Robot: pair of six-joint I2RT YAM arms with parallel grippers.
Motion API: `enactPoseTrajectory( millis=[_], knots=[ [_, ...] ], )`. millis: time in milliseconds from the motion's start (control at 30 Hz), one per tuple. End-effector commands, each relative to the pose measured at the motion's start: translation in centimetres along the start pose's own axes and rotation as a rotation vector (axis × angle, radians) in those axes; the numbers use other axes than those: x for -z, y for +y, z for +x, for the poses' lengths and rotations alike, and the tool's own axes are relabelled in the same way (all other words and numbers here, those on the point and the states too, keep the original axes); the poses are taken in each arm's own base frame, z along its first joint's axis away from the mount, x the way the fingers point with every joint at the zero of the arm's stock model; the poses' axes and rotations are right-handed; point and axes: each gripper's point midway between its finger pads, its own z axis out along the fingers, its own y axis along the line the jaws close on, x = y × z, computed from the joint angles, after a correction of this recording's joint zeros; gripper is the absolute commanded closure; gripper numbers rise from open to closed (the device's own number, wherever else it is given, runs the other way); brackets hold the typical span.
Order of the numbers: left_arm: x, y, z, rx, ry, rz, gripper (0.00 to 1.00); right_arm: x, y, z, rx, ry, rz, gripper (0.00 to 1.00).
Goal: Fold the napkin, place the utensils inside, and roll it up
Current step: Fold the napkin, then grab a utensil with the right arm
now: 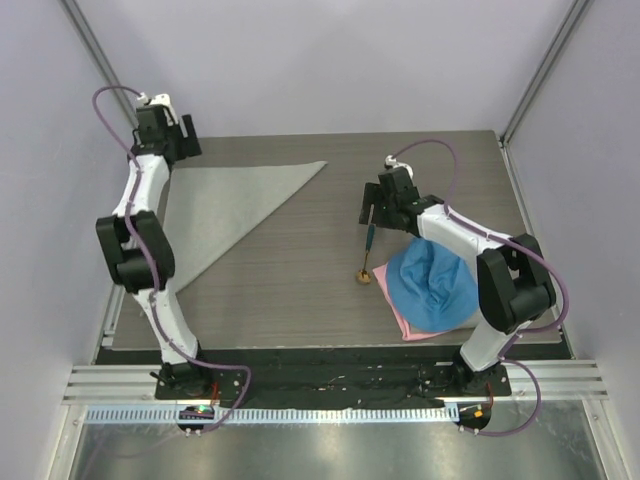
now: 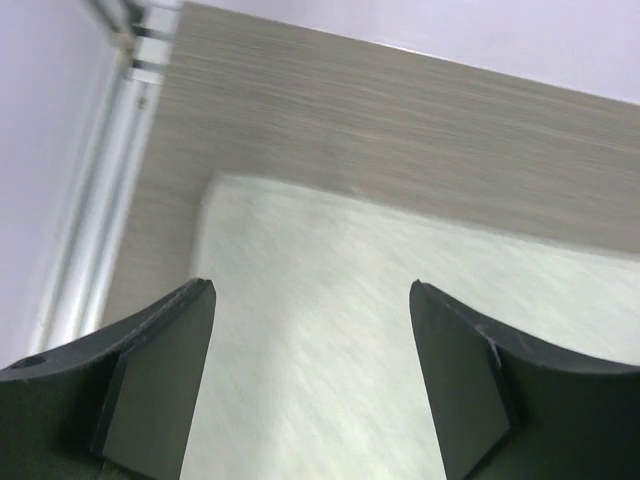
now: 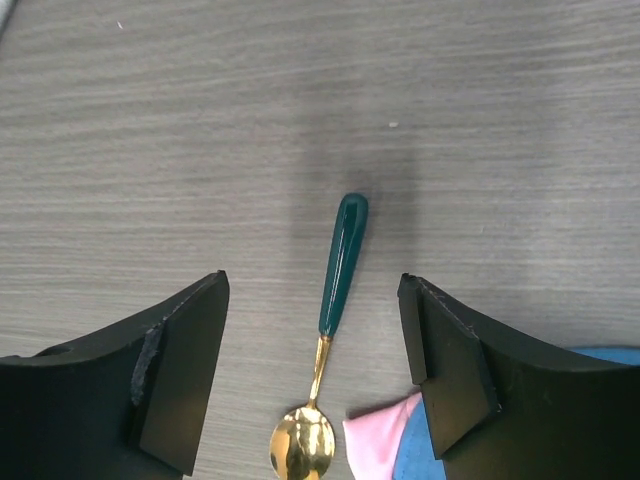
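The napkin lies flat on the left half of the table, folded into a light grey triangle. My left gripper hangs over its far left corner. In the left wrist view the jaws stand open above the napkin with nothing between them. The spoon, with a dark green handle and a gold bowl, lies on the bare wood right of centre. My right gripper hovers over its handle end. In the right wrist view the spoon lies between the open fingers of that gripper, untouched.
A blue cloth is bunched on top of a pink cloth at the near right, just beside the spoon's bowl. Their corners, pink and blue, show by my right finger. Walls enclose the table on three sides.
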Motion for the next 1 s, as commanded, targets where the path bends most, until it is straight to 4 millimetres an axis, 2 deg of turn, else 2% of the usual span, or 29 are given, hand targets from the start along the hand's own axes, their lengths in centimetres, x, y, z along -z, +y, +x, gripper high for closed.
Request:
enactPoseTrajectory(
  millis=[0,33,67,100,133,233,267,367,400,467,500,600,667,833,900,933,967],
  knots=[
    [9.8,-5.5,-3.0,0.036,-0.235,0.003,0.16,-0.5,0.6,1.3,0.069,0.028,0.037,0.24],
    [11.3,-8.8,-1.7,0.032,-0.225,0.059,0.16,-0.7,0.8,1.5,0.074,0.038,0.035,0.26],
    [13.8,-9.3,-1.9,0.059,-0.252,0.070,0.16,-0.8,1.3,1.9,0.084,0.050,0.029,0.27],
    [13.9,-9.1,0.9,0.092,-0.199,0.045,0.16,-1.4,1.5,2.2,0.087,0.065,0.028,0.28],
    [14.6,-9.9,1.7,0.196,-0.179,0.082,0.16,-1.7,1.8,2.4,0.086,0.076,0.021,0.30],
    [16.6,-11.2,3.2,0.234,-0.137,0.177,0.17,-2.4,1.6,2.6,0.099,0.113,0.046,0.31],
    [17.2,-11.7,4.5,0.210,-0.094,0.182,0.17,-2.5,1.5,2.8,0.111,0.117,0.055,0.31],
    [18.9,-11.5,6.9,0.145,-0.062,0.161,0.17,-2.8,0.4,3.1,0.119,0.130,0.107,0.33],
    [19.1,-11.6,8.7,0.126,-0.026,0.161,0.17,-2.8,0.3,3.2,0.117,0.138,0.115,0.34],
    [20.2,-11.3,9.3,0.133,-0.032,0.150,0.17,-3.2,0.1,3.6,0.109,0.151,0.130,0.35],
    [20.5,-12.1,10.2,0.130,-0.012,0.172,0.17,-3.3,0.0,3.4,0.104,0.148,0.139,0.36],
    [22.4,-15.0,10.5,0.122,0.009,0.292,0.17,-3.7,-0.5,3.5,0.103,0.152,0.178,0.41],
    [23.4,-15.9,11.2,0.106,0.051,0.331,0.17,-4.1,-0.7,3.8,0.108,0.161,0.190,0.42],
    [24.7,-16.9,12.4,0.081,0.083,0.380,0.17,-4.9,-1.3,4.7,0.112,0.194,0.224,0.48],
    [24.7,-17.2,13.1,0.076,0.092,0.388,0.17,-5.3,-1.4,5.3,0.111,0.214,0.226,0.56],
    [24.8,-17.6,13.6,0.071,0.100,0.399,0.18,-5.4,-1.3,5.4,0.111,0.219,0.221,0.67],
    [24.7,-18.1,13.9,0.070,0.103,0.411,0.18,-5.4,-1.2,5.5,0.109,0.226,0.217,0.71]
  ],
)
